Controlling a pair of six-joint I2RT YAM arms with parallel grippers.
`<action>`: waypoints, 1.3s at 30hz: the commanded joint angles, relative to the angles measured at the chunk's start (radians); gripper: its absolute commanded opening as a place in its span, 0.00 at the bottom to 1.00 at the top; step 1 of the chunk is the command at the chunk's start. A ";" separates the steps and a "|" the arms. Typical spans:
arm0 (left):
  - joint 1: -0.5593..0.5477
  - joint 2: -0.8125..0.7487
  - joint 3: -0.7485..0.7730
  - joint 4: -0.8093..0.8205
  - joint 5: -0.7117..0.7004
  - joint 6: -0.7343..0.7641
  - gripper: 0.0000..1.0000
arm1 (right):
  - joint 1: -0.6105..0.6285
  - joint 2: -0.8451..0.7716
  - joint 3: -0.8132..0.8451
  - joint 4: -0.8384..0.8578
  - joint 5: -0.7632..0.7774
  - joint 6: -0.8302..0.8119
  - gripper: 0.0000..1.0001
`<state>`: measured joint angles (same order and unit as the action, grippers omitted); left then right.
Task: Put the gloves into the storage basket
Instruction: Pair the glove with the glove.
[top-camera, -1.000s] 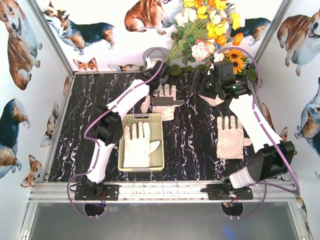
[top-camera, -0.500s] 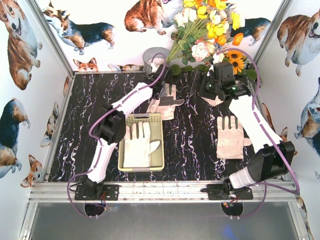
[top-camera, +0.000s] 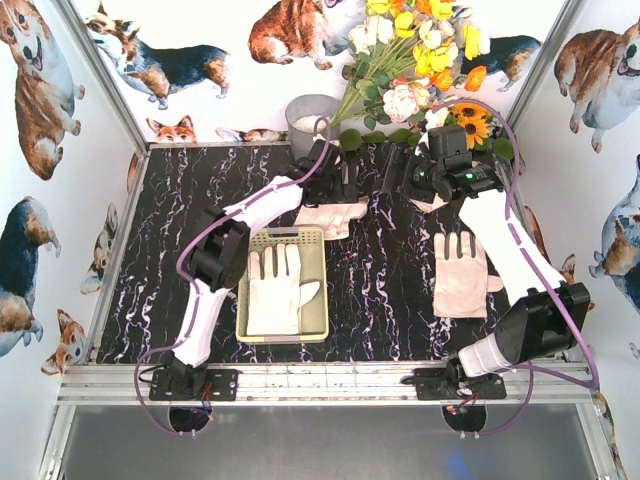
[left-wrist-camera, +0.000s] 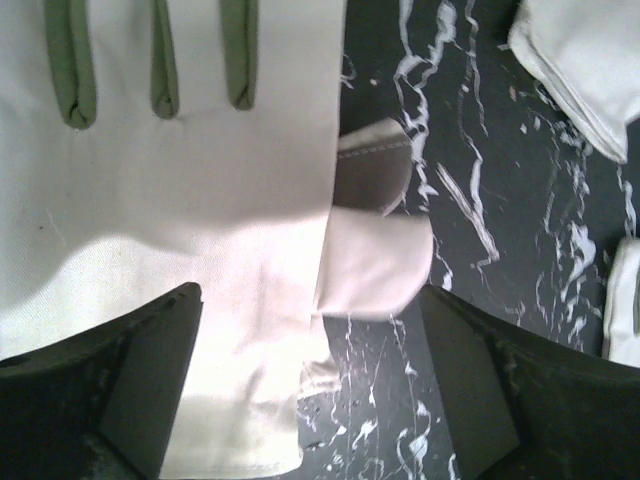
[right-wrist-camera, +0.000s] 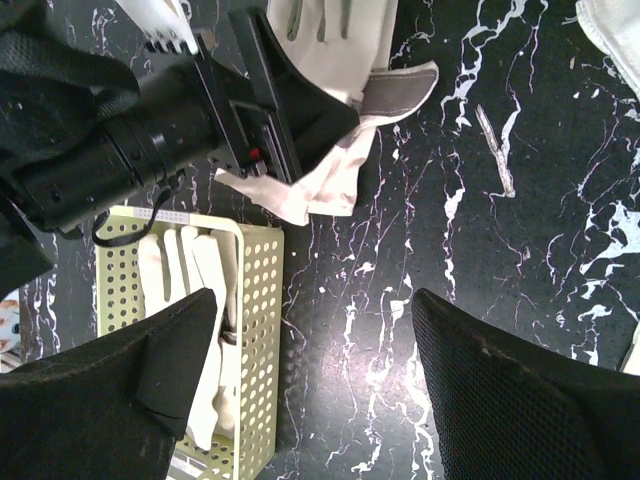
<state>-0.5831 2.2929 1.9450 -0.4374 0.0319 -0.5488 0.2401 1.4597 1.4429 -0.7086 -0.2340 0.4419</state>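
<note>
- The left gripper (left-wrist-camera: 312, 295) hangs with its jaws wide and grips nothing. Right under it lies a crumpled glove (left-wrist-camera: 170, 200), loose on the desk (top-camera: 390, 290) just past the far short edge of the storage basket (top-camera: 322, 290).
- This glove sits off-centre, more under one finger. Its long axis seems to run far-to-near, roughly in line with the basket's length, fingers pointing away from the basket.
- The left arm is clearly the nearer one.
- The right gripper (right-wrist-camera: 315, 300) is also wide and empty, near the far edge.
- A second glove (top-camera: 460, 275) lies flat toward the right edge, and a third glove (top-camera: 272, 290) is already in the basket.
</note>
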 joint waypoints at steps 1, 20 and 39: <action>0.007 -0.181 -0.069 0.149 0.069 0.094 0.90 | -0.002 0.002 0.068 0.011 0.009 -0.024 0.81; 0.294 -0.294 -0.247 0.093 0.331 -0.122 0.87 | 0.027 0.232 0.054 0.154 -0.091 0.205 0.78; 0.344 -0.006 -0.146 0.027 0.503 -0.108 0.63 | 0.025 0.662 0.230 0.232 -0.237 0.359 0.65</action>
<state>-0.2508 2.2665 1.7561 -0.4114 0.4923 -0.6552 0.2626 2.0876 1.5871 -0.5449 -0.4351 0.7719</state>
